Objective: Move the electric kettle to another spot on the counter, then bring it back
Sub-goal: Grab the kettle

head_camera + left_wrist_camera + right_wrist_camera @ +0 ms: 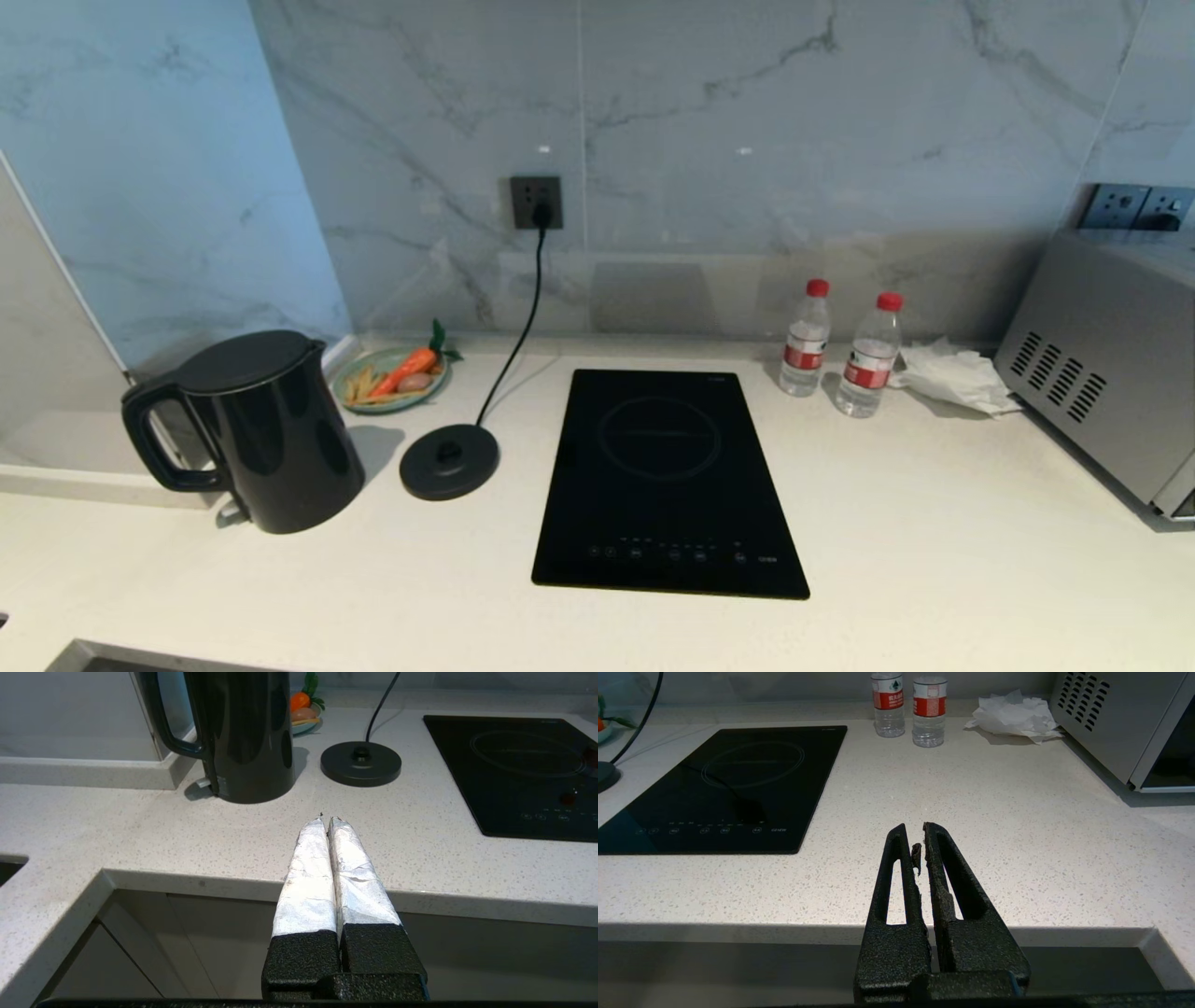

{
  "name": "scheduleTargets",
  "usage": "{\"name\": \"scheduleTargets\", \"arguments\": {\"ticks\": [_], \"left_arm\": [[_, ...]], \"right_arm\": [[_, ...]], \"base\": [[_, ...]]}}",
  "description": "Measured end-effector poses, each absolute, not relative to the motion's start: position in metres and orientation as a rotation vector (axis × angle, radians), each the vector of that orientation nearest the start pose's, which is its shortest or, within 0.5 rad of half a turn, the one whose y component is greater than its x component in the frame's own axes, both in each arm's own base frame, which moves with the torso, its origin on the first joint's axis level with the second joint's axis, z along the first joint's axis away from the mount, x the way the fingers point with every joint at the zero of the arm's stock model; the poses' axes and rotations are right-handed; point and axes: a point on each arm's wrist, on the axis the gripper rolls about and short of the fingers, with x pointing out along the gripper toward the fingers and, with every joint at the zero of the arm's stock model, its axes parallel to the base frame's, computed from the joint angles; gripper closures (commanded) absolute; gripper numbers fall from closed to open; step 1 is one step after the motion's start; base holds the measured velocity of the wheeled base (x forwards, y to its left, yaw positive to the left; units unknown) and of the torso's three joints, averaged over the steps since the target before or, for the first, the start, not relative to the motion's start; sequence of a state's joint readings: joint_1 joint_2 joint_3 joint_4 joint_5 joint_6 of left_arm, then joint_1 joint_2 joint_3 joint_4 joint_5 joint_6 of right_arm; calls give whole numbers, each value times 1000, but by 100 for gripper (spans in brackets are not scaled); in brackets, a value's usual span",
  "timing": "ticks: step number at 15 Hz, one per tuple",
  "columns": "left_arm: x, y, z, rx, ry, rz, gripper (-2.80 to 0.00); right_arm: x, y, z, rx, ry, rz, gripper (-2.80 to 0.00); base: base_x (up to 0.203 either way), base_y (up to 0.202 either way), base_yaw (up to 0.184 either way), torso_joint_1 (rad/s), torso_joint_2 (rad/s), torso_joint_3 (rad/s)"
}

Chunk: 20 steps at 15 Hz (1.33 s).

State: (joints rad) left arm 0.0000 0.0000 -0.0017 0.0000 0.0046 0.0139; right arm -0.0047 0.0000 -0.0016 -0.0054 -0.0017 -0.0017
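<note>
kettle (pixel 266 434) on counter (pixel 934 560), left of base (pixel 449 461)

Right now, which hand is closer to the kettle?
Left. The left hand hangs shut at the counter's front edge, facing the kettle. The right hand is shut past the cooktop, facing the bottles.

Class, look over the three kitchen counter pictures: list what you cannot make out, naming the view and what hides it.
- Electric kettle: contents hidden in the head view by its shut lid; top cut off by the left wrist view's edge.
- Microwave: front cut off by the head view's right edge.
- Cooktop control symbols: too small in every view.
- Bottle caps: cut off by the right wrist view's edge.
</note>
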Motion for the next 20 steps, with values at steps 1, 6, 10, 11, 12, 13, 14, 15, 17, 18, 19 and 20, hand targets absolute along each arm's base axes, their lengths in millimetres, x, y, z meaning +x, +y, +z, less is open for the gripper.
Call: {"name": "scheduleTargets", "arguments": {"ticks": [1, 6, 10, 11, 12, 13, 14, 15, 17, 18, 19, 20], "left_arm": [[-23, 0, 76, 14, -2, 5, 0], [-23, 0, 76, 15, -2, 5, 0], [-23, 0, 76, 17, -1, 5, 0], [-23, 0, 76, 16, -2, 5, 0], [-23, 0, 76, 15, -2, 5, 0], [-23, 0, 76, 15, -2, 6, 0], [-23, 0, 76, 14, -2, 5, 0], [-23, 0, 76, 12, -2, 5, 0], [-23, 0, 76, 11, -2, 6, 0], [-23, 0, 76, 10, -2, 6, 0], [-23, 0, 76, 10, -2, 6, 0], [-23, 0, 76, 11, -2, 5, 0]], "right_arm": [[-23, 0, 76, -2, -7, -6, 0], [-23, 0, 76, -7, -7, -6, 0], [-23, 0, 76, -11, -4, -5, 0], [-23, 0, 76, -9, -4, -5, 0], [-23, 0, 76, -7, -4, -5, 0], [-23, 0, 76, -7, -5, -5, 0], [-23, 0, 76, -7, -5, -5, 0], [-23, 0, 76, -7, -5, -5, 0], [-23, 0, 76, -7, -5, -5, 0], [-23, 0, 76, -7, -5, -5, 0], [-23, 0, 76, -8, -5, -5, 0], [-23, 0, 76, -8, -5, -5, 0]], "base": [[0, 0, 0, 145, -334, -197], [0, 0, 0, 125, -292, -165], [0, 0, 0, 0, 0, 0], [0, 0, 0, 0, 0, 0], [0, 0, 0, -2, 2, -70], [0, 0, 0, 9, -5, -119], [0, 0, 0, 6, 6, -154], [0, 0, 0, 11, 7, -183], [0, 0, 0, 5, -1, -186], [0, 0, 0, 2, 2, -189], [0, 0, 0, 2, -2, -193], [0, 0, 0, 2, 6, -203]]}}
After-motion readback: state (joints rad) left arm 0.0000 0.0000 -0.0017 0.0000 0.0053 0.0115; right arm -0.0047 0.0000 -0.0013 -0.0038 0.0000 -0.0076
